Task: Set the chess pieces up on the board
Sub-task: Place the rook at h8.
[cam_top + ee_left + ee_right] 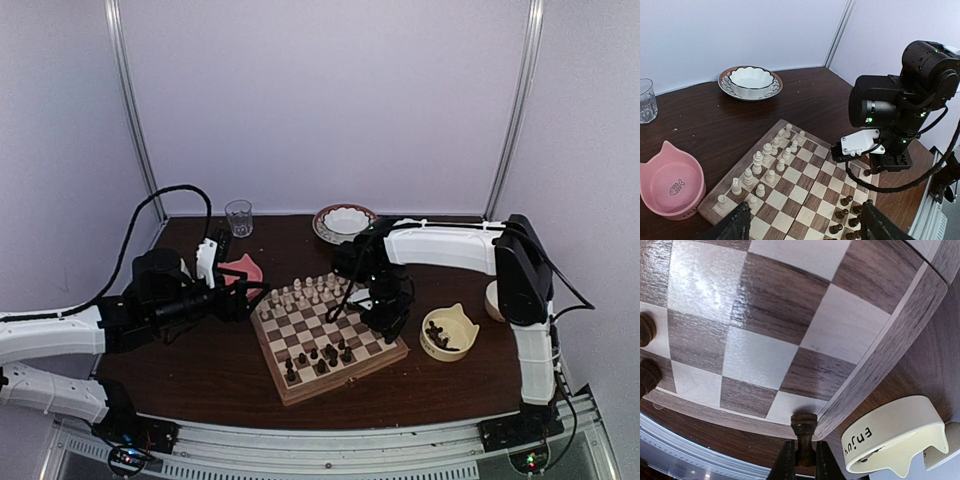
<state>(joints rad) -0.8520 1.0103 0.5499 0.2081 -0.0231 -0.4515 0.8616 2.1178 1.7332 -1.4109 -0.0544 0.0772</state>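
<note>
My right gripper [804, 462] is closed on one dark chess piece [804, 429]. It pinches the piece near the head at the bottom centre of the right wrist view, with the base pointing up the frame toward the board [790, 365]. The piece sits at the board's corner, right against the plain border. I cannot tell whether its base is touching yet. The cream bowl [895, 435] lies just beside it at the lower right. In the top view that bowl holds more dark pieces [438, 335]. Several others already stand on the lower rows of the board, and the pale pieces [300, 296] fill the upper rows.

I judge this step to be the placing of the piece on an empty square in the corner rows. To do it well, I should shift inward off the border until the base is centred over one square. Then I should hold the piece upright and lower it until the base sits flat, and only then part my fingers. Two chessmen stand at the left edge of the wrist view, well apart from mine. Even so, I should lift straight up afterwards so nothing gets clipped.

My left gripper [805, 231] is open and holds nothing. Its fingers are spread wide at the bottom of its view, over the board's edge.
</note>
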